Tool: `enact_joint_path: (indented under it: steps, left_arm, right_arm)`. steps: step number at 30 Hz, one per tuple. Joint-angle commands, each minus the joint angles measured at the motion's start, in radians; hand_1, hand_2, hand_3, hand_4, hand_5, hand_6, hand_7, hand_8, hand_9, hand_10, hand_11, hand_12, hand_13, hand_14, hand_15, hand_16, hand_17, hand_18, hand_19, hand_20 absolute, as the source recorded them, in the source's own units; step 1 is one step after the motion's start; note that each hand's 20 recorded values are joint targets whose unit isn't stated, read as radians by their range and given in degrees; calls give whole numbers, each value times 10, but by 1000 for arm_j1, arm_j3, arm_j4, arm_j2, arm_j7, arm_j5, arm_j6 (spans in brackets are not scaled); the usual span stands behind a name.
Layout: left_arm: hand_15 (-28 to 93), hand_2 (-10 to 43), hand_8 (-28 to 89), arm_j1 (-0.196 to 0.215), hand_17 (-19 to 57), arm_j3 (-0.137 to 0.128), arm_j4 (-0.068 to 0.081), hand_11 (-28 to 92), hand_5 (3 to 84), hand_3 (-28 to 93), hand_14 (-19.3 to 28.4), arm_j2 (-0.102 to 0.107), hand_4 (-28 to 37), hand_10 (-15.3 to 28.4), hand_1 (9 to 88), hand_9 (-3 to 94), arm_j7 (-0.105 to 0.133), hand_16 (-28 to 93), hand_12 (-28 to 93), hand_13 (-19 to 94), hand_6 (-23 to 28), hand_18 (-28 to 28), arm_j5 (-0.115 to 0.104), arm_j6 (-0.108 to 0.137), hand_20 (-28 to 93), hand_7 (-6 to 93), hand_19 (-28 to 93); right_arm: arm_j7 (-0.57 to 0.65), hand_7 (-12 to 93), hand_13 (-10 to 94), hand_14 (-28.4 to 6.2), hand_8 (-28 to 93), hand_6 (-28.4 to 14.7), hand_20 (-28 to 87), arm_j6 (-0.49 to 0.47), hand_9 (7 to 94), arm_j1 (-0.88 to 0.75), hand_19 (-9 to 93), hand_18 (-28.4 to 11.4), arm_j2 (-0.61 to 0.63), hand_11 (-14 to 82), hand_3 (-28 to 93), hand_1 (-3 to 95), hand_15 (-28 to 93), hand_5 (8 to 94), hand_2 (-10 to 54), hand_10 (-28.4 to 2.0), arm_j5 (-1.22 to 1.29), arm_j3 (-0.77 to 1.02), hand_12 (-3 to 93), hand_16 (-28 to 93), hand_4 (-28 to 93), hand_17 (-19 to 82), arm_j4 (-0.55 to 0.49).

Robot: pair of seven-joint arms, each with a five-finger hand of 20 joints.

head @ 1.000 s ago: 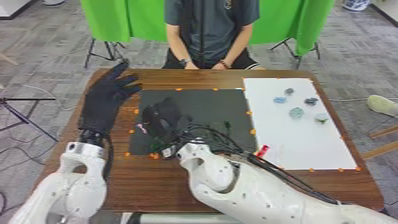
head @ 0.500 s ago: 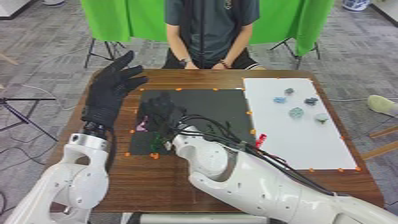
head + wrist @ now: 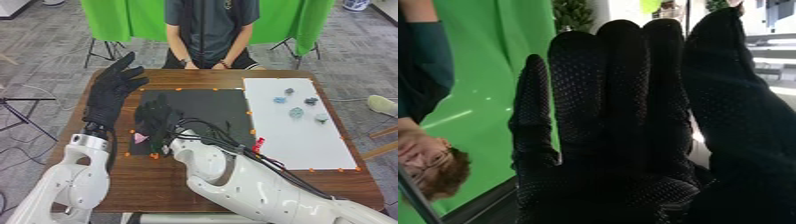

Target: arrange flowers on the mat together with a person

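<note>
Dark mat point(image 3: 219, 104), one flower point(image 3: 140, 137), small, pink

A pink flower point(image 3: 140, 137) lies by the left edge of the flat, dark rectangular mat point(image 3: 213, 102), and five small flowers point(image 3: 296, 112), blue, greyish and pale green, sit apart on the flat white sheet point(image 3: 298, 145) beside it.

on table point(image 3: 169, 187): mat point(image 3: 222, 105) left, sheet point(image 3: 306, 145) right | on sheet: flowers point(image 3: 296, 113), far half | on mat: flower point(image 3: 140, 138), near left
</note>
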Motion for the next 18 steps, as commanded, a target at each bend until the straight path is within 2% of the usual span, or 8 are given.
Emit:
enact_joint_path:
  steps: [1, 3, 5, 6, 9, 11, 13, 18]
  left_arm:
    - [484, 57, -78, 140, -73, -86, -62, 214, 384, 769, 277, 20, -283, 183, 225, 377, 24, -74, 98, 292, 60, 266, -11, 67, 186, 87, 523]
    - [484, 57, -78, 184, -72, -111, -77, 214, 384, 770, 277, 20, -283, 183, 225, 377, 34, -75, 98, 293, 60, 266, -16, 78, 186, 87, 522]
    - [484, 57, -78, 215, -72, -129, -86, 214, 384, 770, 276, 24, -283, 185, 225, 378, 42, -75, 97, 293, 60, 266, -17, 88, 187, 87, 522]
    - [484, 56, -78, 231, -72, -142, -91, 214, 384, 770, 276, 24, -283, 185, 225, 378, 38, -76, 97, 293, 60, 266, -16, 90, 187, 87, 522]
    - [484, 56, -78, 270, -72, -163, -101, 214, 385, 770, 276, 18, -283, 185, 226, 377, 34, -76, 97, 293, 60, 266, -12, 98, 187, 87, 522]
    - [481, 56, -79, 285, -72, -168, -103, 213, 385, 770, 274, 16, -283, 184, 226, 376, 39, -76, 96, 292, 60, 265, -14, 98, 185, 87, 519]
    - [476, 55, -79, 298, -73, -168, -105, 212, 386, 770, 273, 16, -283, 183, 226, 375, 45, -77, 96, 291, 60, 264, -13, 103, 182, 87, 513]
    - [469, 54, -79, 316, -75, -170, -103, 208, 387, 771, 270, 12, -283, 182, 225, 372, 54, -75, 96, 286, 58, 263, -15, 106, 178, 87, 508]
  right_arm:
    - [8, 201, 688, -65, -94, 87, 259, -104, 742, -13, 680, -182, 86, 481, 600, 478, 653, 675, -95, -87, 90, 84, 251, 218, -283, 188, -162]
    - [16, 196, 686, -68, -95, 83, 263, -153, 738, -49, 686, -185, 135, 481, 612, 466, 654, 675, -95, -94, 147, 148, 239, 217, -283, 189, -240]
    - [29, 182, 679, -76, -112, 78, 266, -149, 728, -97, 691, -188, 186, 473, 644, 440, 658, 672, -95, -101, 246, 217, 226, 215, -283, 189, -314]
    - [25, 177, 674, -82, -129, 76, 267, -182, 724, -139, 692, -188, 199, 466, 660, 422, 658, 668, -95, -106, 286, 278, 221, 212, -283, 189, -352]
    - [27, 172, 654, -96, -143, 63, 264, -189, 711, -248, 692, -194, 242, 415, 682, 376, 640, 649, -95, -114, 382, 415, 199, 195, -283, 190, -438]
    - [30, 168, 637, -104, -141, 56, 249, -180, 702, -328, 675, -201, 260, 352, 692, 361, 597, 635, -95, -119, 480, 509, 180, 172, -283, 188, -489]
    - [-9, 165, 617, -116, -141, 52, 223, -237, 679, -420, 642, -213, 247, 270, 702, 335, 541, 618, -95, -119, 585, 638, 165, 153, -281, 173, -519]
    - [-24, 160, 573, -126, -138, 49, 203, -214, 631, -585, 611, -234, 242, 197, 693, 323, 469, 589, -95, -119, 755, 816, 151, 140, -282, 163, -573]
